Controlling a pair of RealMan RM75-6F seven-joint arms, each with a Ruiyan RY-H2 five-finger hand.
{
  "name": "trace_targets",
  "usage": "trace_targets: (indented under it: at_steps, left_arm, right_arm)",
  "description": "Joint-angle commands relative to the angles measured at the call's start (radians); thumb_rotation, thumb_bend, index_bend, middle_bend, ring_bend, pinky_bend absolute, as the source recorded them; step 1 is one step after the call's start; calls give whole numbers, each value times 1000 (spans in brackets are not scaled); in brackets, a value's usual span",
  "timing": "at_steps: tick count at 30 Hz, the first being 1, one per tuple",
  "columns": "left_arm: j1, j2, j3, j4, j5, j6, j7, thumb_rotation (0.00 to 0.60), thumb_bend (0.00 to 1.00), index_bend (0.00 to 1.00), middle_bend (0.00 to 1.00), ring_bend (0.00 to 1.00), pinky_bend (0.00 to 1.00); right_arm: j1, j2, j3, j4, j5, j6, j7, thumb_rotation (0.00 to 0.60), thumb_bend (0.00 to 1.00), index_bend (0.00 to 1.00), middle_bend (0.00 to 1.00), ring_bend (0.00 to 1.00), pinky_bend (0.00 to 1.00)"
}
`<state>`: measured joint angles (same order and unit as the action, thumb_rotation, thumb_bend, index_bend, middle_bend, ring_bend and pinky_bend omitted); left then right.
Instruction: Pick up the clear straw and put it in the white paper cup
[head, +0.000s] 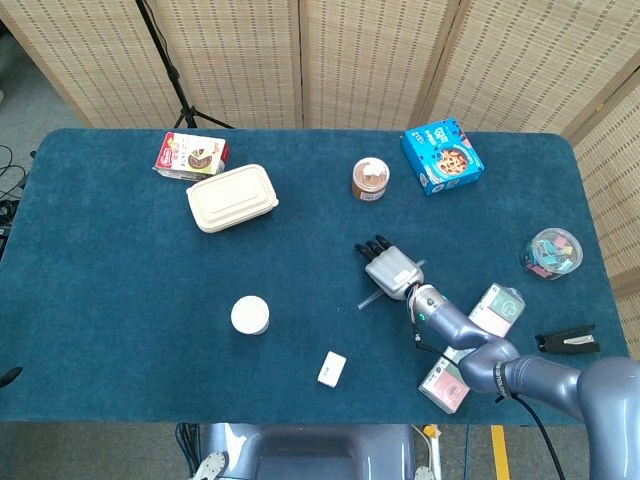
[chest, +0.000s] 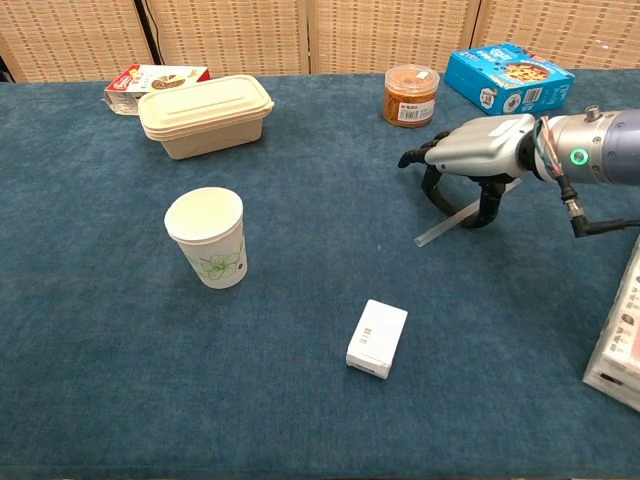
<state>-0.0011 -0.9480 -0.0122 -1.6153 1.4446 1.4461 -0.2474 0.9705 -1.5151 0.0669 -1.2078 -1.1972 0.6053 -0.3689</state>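
Observation:
The clear straw (chest: 445, 226) (head: 366, 302) lies slanted on the blue cloth, right of centre. My right hand (chest: 470, 160) (head: 390, 268) arches over its upper part, with fingers and thumb curled in on either side and pinching it. The straw's lower end still rests on the cloth. The white paper cup (chest: 206, 236) (head: 250, 315) with a green print stands upright and empty, well to the left of the straw. Of my left hand only a black fingertip shows, at the left edge of the head view.
A small white box (chest: 377, 338) lies between cup and straw, nearer me. A beige lidded container (chest: 205, 114), a brown jar (chest: 411, 95) and a blue box (chest: 508, 77) stand at the back. Cartons (chest: 620, 340) sit at the right edge.

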Motion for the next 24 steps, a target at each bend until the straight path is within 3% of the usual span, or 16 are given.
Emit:
trace_targets:
  at_steps: [1, 16, 24]
  left_arm:
    - [0, 0, 1, 0, 1, 1, 0, 600, 0, 0, 0, 0, 0]
    - [2, 2, 5, 1, 11, 4, -4, 600, 0, 0, 0, 0, 0]
    - [8, 5, 16, 8, 40, 21, -22, 600, 0, 0, 0, 0, 0]
  right_arm:
    - [-2, 2, -1, -2, 0, 4, 3, 600, 388, 565, 23, 0, 0]
    - [-45, 102, 32, -120, -39, 83, 127, 600, 390, 577, 36, 0, 0]
    - [-100, 225, 81, -271, -18, 129, 284, 600, 395, 586, 42, 0, 0]
